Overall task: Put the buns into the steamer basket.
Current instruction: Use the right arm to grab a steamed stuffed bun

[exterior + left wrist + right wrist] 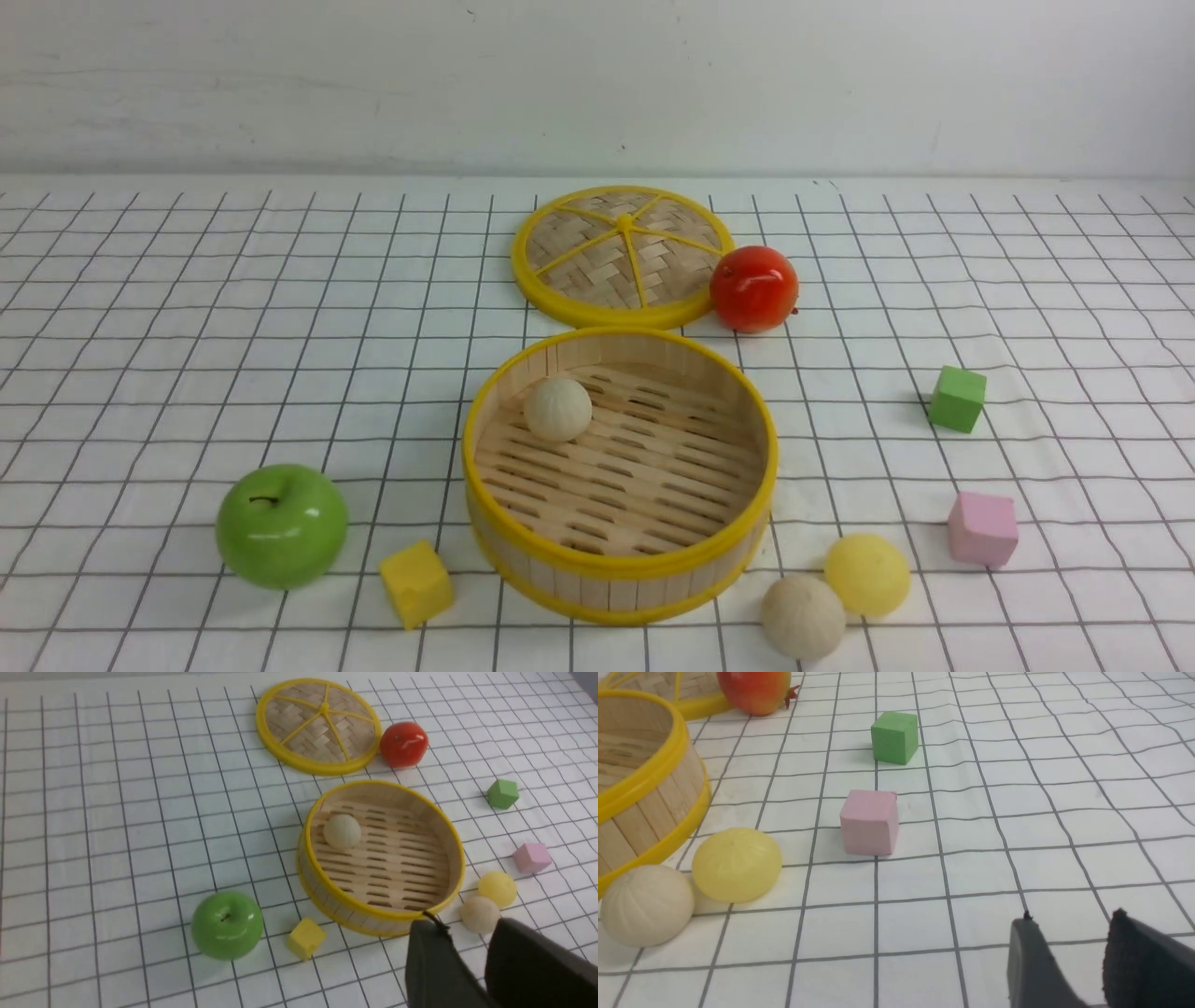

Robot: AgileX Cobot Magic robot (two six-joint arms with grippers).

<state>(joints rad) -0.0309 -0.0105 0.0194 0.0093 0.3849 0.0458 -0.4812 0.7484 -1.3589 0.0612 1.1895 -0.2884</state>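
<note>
The steamer basket (618, 566) stands mid-table, and one beige bun (557, 408) lies on its slat floor near the far left wall. Two more buns rest on the cloth by its near right side, a beige one (802, 616) touching a pale yellow one (866, 575). Neither gripper shows in the front view. In the left wrist view, my left gripper (462, 933) hangs high over the near side of the basket (322, 891), open and empty, with the beige bun (480, 913) seen beyond its fingertips. My right gripper (1071, 917) is open over bare cloth, off to the side of the yellow bun (736, 864) and the beige bun (646, 904).
The woven lid (621, 252) lies flat behind the basket, with a red fruit (753, 287) at its right edge. A green apple (281, 525) and a yellow cube (415, 583) sit at the near left. A green cube (957, 399) and a pink cube (982, 529) sit at the right.
</note>
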